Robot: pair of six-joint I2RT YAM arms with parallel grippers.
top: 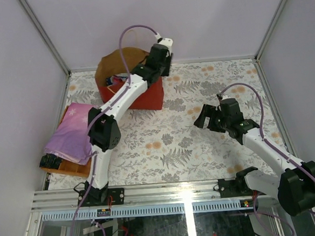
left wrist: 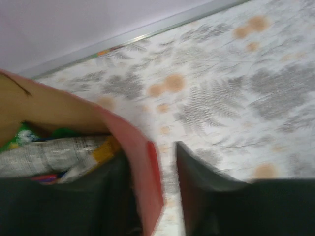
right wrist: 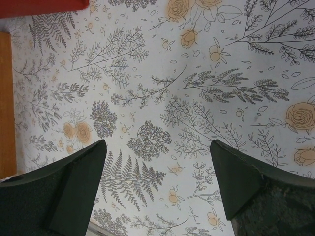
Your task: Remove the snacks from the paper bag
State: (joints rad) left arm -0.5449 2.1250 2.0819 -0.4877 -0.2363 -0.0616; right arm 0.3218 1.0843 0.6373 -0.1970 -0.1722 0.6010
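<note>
**Table** (top: 191, 142): flower-and-fern cloth. No packet shows on it anywhere outside the paper bag, so by my reading nothing has been taken out yet and the whole job remains.

**Paper bag** (top: 148, 100): red outside, brown inside. It stands upright at the far left of the table with its mouth open.

**Wooden tray** (top: 69, 168): near and to the left of the bag, at the table's left edge. It carries a purple starred sheet (top: 72, 132), which is not a snack. A small dark thing at the tray's near corner is too small to name.

**Snacks** (left wrist: 59, 153): all inside the bag. The left wrist view shows a grey-white packet, a green one behind it and a bit of orange-yellow. The number of packets cannot be told, because the bag wall and a finger cover the rest.

**Right gripper** (right wrist: 157, 145): well to the right of the bag, over bare cloth. Its fingers are spread wide and hold nothing.

**Left gripper** (left wrist: 151, 167): at the bag's far right rim. Its fingers are a little apart, one inside the bag wall and one outside. A strip of cloth shows between the wall and the outer finger, so it looks unclamped, though this view is blurred. From above, the arm hides the fingertips.
</note>
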